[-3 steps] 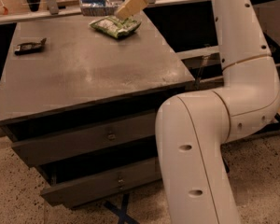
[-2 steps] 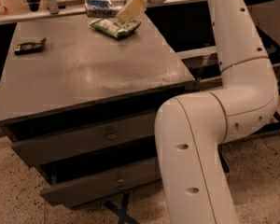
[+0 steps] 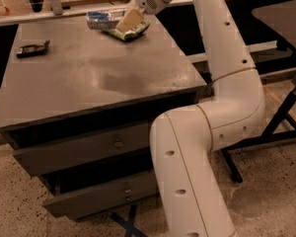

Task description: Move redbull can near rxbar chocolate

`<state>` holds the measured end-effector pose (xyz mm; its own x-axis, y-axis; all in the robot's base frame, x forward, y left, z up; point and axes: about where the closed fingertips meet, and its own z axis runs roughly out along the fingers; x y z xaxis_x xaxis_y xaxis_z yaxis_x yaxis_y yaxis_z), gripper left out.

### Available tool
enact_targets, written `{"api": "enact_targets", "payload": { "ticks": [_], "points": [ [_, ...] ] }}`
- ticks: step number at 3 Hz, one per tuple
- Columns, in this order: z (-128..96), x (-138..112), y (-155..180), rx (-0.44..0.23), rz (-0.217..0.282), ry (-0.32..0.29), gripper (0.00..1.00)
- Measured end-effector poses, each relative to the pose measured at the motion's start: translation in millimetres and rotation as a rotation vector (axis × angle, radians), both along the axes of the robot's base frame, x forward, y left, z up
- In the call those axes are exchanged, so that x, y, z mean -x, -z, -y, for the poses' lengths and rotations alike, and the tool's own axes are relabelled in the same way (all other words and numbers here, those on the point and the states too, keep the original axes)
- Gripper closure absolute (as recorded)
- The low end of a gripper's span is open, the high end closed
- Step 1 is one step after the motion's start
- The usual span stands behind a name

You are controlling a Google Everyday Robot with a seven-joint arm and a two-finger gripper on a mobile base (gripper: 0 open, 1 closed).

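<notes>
The redbull can is silver and blue and is held on its side in the gripper, above the far part of the grey table. The gripper reaches in from the upper right on the white arm. It sits at the can's right end and over a green crinkled snack bag. The rxbar chocolate, a small dark flat bar, lies near the table's far left corner, well apart from the can.
The table has two drawers below its top. A shelf or rail runs behind the table. A black stand is on the floor at the right, and another dark tabletop is at the upper right.
The gripper has come down and slightly left, carrying the can along with it. The rxbar and the bag have not moved.
</notes>
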<state>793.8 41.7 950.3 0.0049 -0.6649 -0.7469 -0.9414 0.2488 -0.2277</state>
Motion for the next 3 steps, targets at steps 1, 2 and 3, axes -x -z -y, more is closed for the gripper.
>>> {"api": "enact_targets", "payload": {
  "ticks": [1, 2, 3],
  "points": [
    [-4, -1, 46, 0.047, -0.031, 0.008, 1.0],
    [-19, 22, 66, 0.053, -0.064, -0.077, 1.0],
    [-17, 43, 44, 0.048, -0.034, -0.155, 1.0]
  ]
}}
